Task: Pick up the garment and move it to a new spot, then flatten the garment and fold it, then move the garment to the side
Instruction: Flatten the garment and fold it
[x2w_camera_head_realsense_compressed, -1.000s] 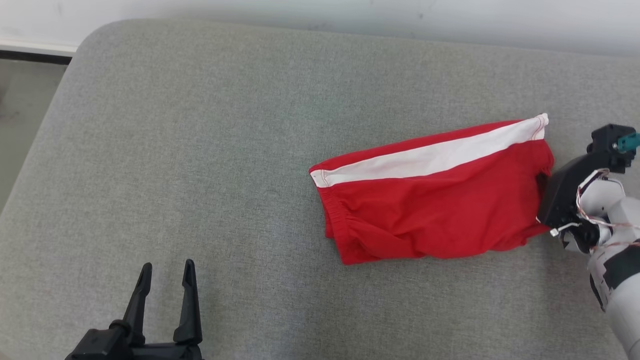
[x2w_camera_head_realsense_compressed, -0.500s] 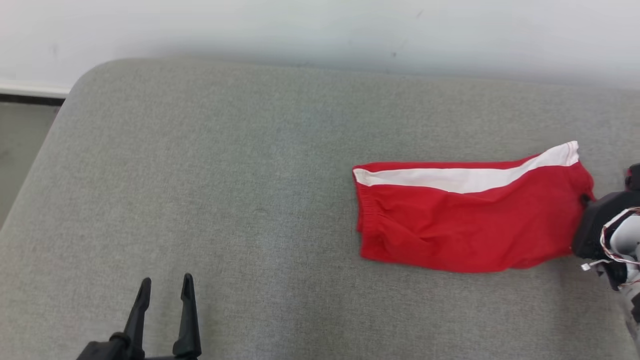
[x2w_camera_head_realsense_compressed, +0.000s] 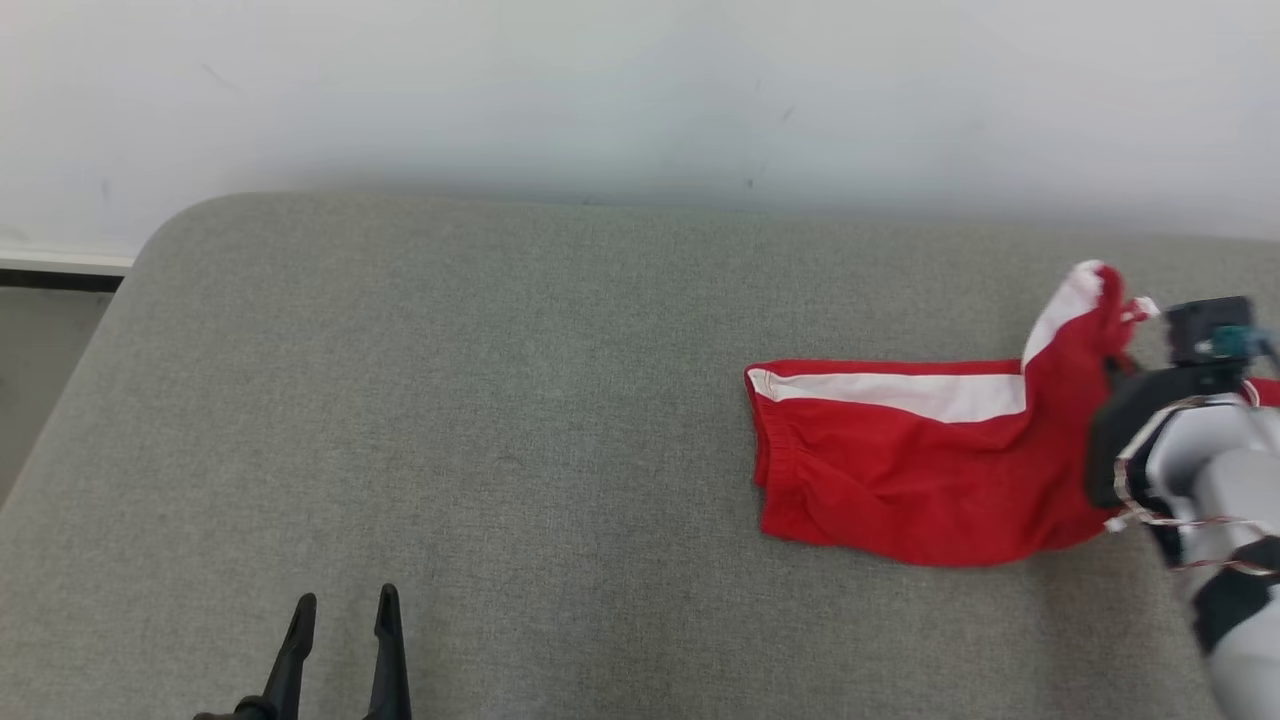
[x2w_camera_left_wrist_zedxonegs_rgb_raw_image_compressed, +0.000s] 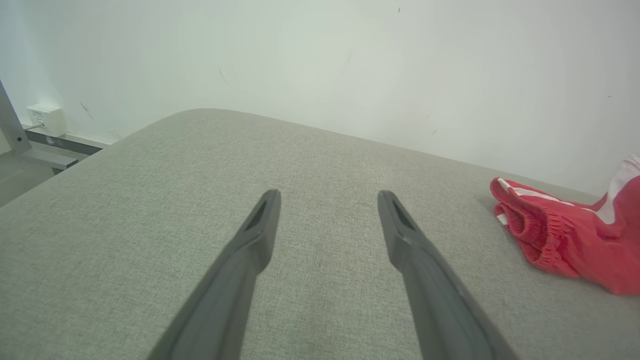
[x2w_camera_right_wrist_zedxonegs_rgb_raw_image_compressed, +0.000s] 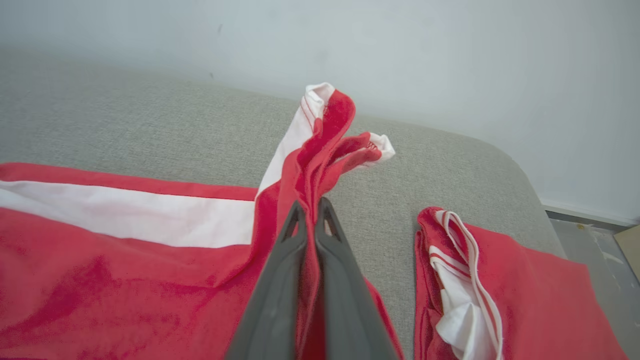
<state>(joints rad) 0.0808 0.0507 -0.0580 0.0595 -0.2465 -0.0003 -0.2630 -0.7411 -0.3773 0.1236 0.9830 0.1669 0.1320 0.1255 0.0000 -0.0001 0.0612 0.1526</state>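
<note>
Pinching with the right gripper (x2w_camera_right_wrist_zedxonegs_rgb_raw_image_compressed: 310, 207) a raised, bunched hem of the red, white-striped garment (x2w_camera_head_realsense_compressed: 900, 470) lying at three o'clock on the grey cushion (x2w_camera_head_realsense_compressed: 500, 400), with the left gripper (x2w_camera_head_realsense_compressed: 345, 605) spread wide at seven o'clock.

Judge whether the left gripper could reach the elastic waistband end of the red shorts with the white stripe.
Probably yes: the left gripper is open, and bare grey fabric cushion lies between it and the waistband of the red shorts, though the reach is sideways.
</note>
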